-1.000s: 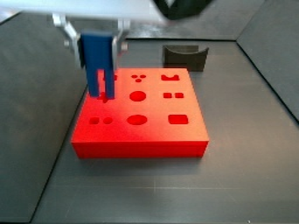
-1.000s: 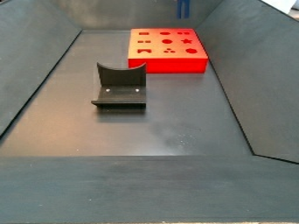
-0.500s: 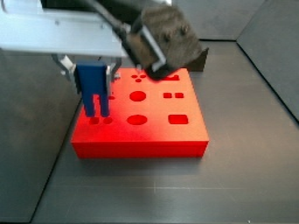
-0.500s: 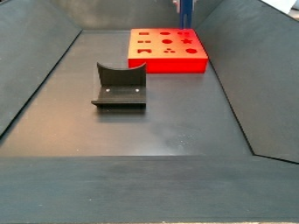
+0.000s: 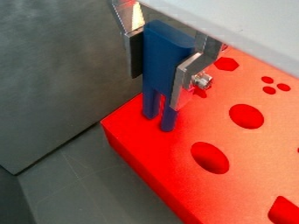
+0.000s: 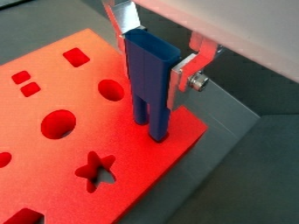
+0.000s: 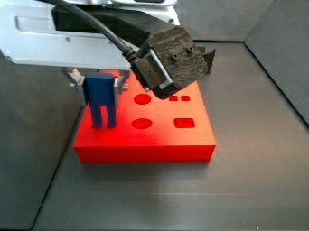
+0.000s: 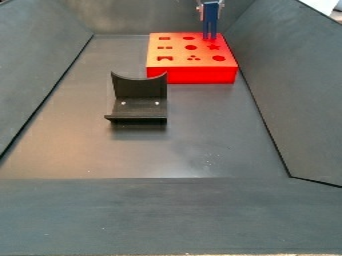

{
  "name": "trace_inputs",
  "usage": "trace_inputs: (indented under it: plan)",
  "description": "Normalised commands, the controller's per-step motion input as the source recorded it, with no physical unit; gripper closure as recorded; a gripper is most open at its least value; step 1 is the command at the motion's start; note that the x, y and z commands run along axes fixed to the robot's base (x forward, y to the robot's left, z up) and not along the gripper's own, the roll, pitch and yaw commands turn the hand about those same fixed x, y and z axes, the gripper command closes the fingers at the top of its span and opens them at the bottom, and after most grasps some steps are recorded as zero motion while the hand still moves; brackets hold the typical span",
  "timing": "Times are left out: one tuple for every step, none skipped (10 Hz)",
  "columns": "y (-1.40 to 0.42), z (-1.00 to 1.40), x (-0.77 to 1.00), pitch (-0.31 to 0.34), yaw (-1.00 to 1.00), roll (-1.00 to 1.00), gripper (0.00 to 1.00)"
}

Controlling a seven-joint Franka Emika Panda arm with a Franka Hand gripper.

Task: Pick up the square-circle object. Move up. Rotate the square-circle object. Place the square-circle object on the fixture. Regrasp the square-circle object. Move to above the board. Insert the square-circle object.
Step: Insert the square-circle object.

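Two-finger silver-plated gripper [image 5: 166, 66] clamped on the small bright blue two-pronged square-circle object [image 5: 163, 77]; flat silver fingers [image 5: 191, 74] pressed against the piece's two narrow sides, nothing else between them; same grip plain in both wrist views — gripper [image 6: 158, 61], blue piece [image 6: 149, 86]. Piece held upright, prongs pointing down; prong tips at the top face of the large flat red-orange board [image 5: 222, 171], close to one of its corners — whether already inside the small paired cut-outs or only touching the surface, cannot tell. Round and oval dark cut-outs visible further along the board in a wrist view; star, circles and squares [image 6: 100, 171] in a wrist view.

In a side view, gripper [image 7: 99, 77] low over the board [image 7: 157, 135] with the blue piece [image 7: 99, 101] standing at the board's near-left corner region; white arm housing and black cabling filling the upper part of the picture. In a side view, board [image 8: 187, 58] lying toward the far end of the dark grey table, blue piece [image 8: 210, 22] and gripper [image 8: 210, 6] at its far right corner, partly cut by the picture's edge. Small dark grey notched fixture [image 8: 136, 97] standing on the table floor, well apart from the board, nearer the table's middle, with nothing resting in it.
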Motion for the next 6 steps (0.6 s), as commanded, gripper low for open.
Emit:
trace_inputs:
  plan:
    - [0.00,-0.53,0.01,-0.057,-0.07,0.00,1.00]
    - [-0.07,-0.81,0.00,-0.123,-0.07,0.03,1.00]
    - [-0.11,-0.92,0.01,-0.143,-0.07,0.06,1.00]
    - [-0.01,-0.63,0.00,-0.207,0.00,0.00,1.00]
    - [0.00,-0.44,0.00,-0.176,0.00,0.01,1.00]
    - [-0.11,-0.21,0.00,-0.107,0.01,0.10,1.00]
